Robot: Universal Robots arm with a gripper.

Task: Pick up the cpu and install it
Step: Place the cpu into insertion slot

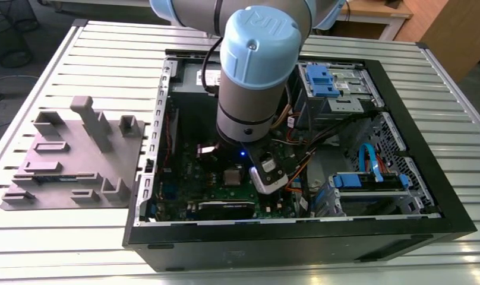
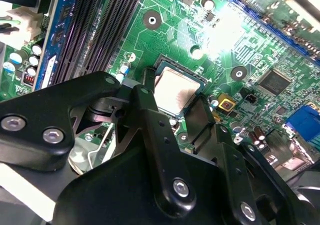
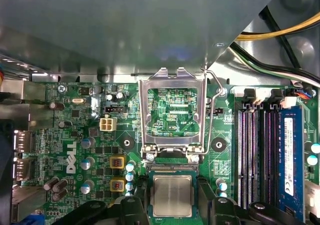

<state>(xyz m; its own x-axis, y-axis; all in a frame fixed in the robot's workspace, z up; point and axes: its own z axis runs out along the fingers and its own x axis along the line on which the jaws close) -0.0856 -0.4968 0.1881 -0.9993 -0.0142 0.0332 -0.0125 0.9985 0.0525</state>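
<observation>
Small square silver-grey cpu (image 3: 171, 197) lying in the socket of the green motherboard (image 3: 80, 135), beside the raised metal retention frame (image 3: 172, 82); black gripper (image 3: 172, 184) clamped on two opposite cpu edges.

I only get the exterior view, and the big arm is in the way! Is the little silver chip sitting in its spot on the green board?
Observer: Yes. In the first wrist view the cpu looks to lie flat inside its square socket on the motherboard.
Operator: Is the metal lid shut on top of it?
Observer: No. The socket frame is tipped up and open. It stands beside the cpu, not over it.
</observation>
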